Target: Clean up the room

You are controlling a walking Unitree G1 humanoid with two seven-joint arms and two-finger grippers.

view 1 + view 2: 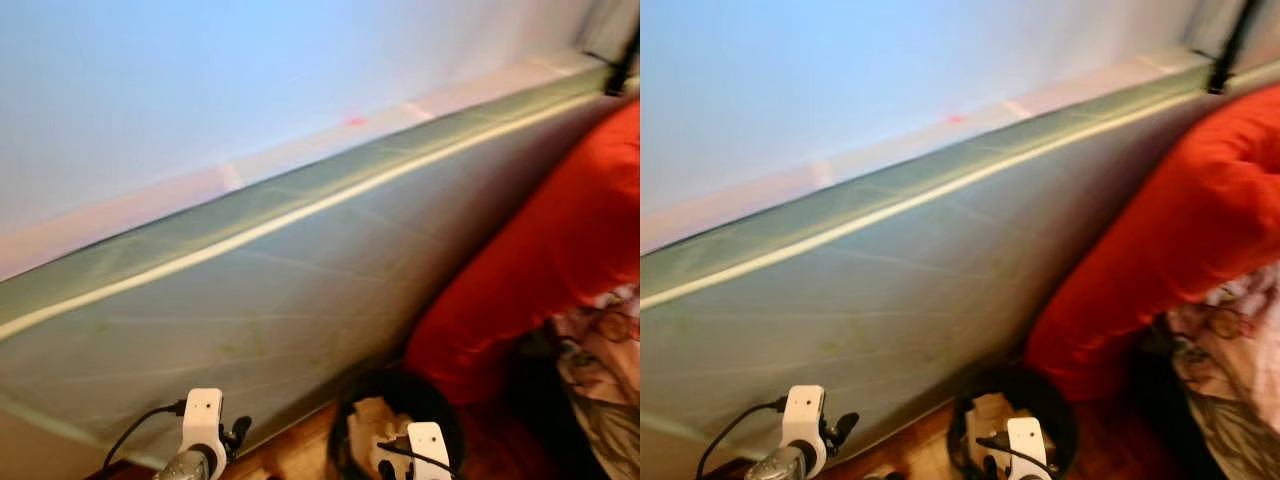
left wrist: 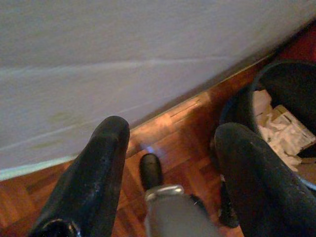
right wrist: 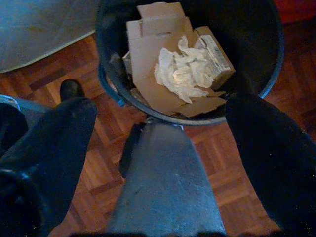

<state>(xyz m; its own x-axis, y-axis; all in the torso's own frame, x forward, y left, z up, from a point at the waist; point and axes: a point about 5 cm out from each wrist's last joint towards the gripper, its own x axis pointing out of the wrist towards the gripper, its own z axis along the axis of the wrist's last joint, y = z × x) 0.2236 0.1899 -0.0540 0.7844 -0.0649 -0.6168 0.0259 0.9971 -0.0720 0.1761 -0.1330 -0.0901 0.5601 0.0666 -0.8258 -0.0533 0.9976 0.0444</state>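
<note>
Centrally, a pale green mattress (image 1: 300, 290) is seen standing on edge against a light wall (image 1: 200, 90), its cream piping running diagonally across both head views. To its right, a red cushion or bedcover (image 1: 540, 260) is pressed against the mattress face, with patterned fabric (image 1: 600, 360) lying beside it at the right edge. At the foot of the mattress, on the parquet floor (image 3: 232, 163), a black waste bin (image 3: 276, 59) is placed; it is filled with flattened cardboard (image 3: 148, 54), a small printed box (image 3: 215, 49) and crumpled white paper (image 3: 185, 71). The right gripper (image 3: 163, 148) is held above the near rim of the bin, its two black fingers spread wide apart with nothing between them; a silver limb of the robot is seen between the fingers, lower down. The left gripper (image 2: 180, 163) is held over the floor just beside the mattress base, the bin lying to one side of it; its fingers are likewise parted and empty. Both white wrist mounts are visible at the lower edge of the head views, which are slightly blurred.
</note>
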